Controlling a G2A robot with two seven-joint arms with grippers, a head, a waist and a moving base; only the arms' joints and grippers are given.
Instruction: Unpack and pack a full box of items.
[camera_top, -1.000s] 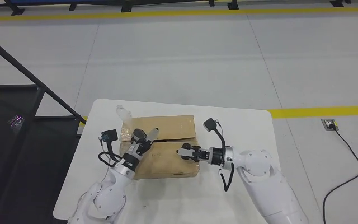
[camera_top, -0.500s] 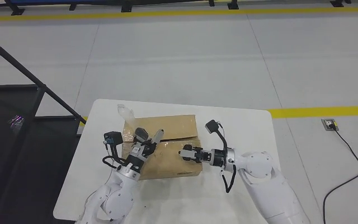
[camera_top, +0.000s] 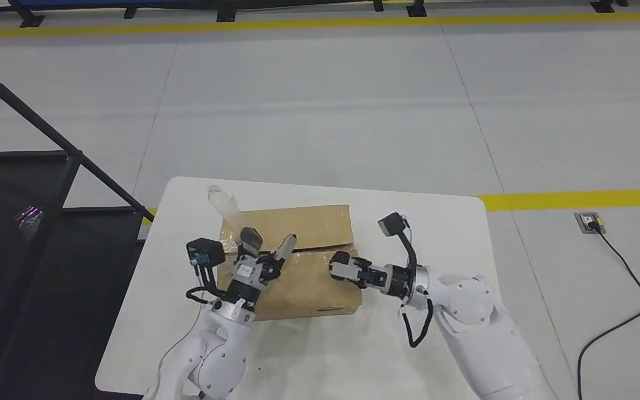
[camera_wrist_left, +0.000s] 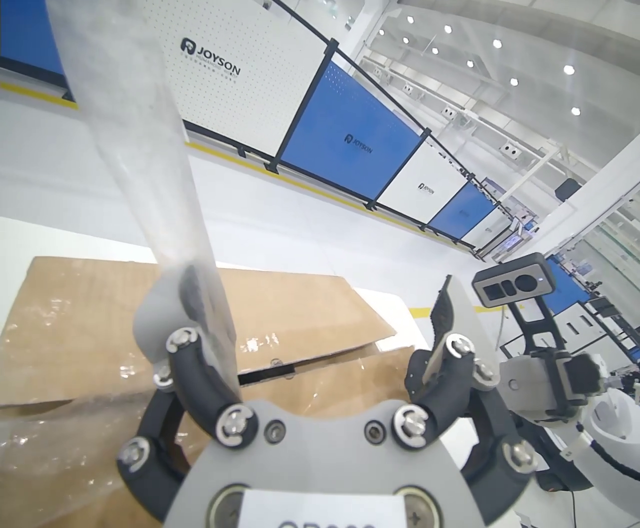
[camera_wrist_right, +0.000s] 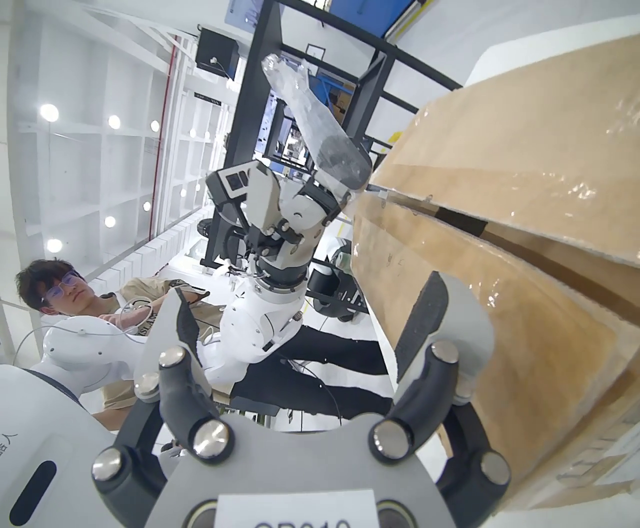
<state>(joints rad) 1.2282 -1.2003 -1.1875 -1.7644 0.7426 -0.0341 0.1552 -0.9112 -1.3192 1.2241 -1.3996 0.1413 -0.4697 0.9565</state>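
Where the white table fills the lower middle of the top view, a cardboard box rests on it. It is a squat brown cuboid of matt corrugated board whose long axis runs left to right across the frame. Its two top flaps are folded down and meet along a seam on that same axis. The seam shows as a thin dark slit, with the far flap's edge lifted slightly above the near one. Patches of glossy clear tape catch the light on the flaps beside the seam. The left gripper hovers over the box's left half, its jaws spread wide and pinching nothing. A clear plastic strip clings to one of its fingers. Long, narrow, crinkled and translucent, the strip points from that finger toward the upper left of the top view, its free end above the box's far left corner. The right gripper sits at the box's right end, just below the end of the seam in the top view, jaws likewise spread with nothing between them. One dark pad is over the box's near flap, and whether it touches cannot be told.
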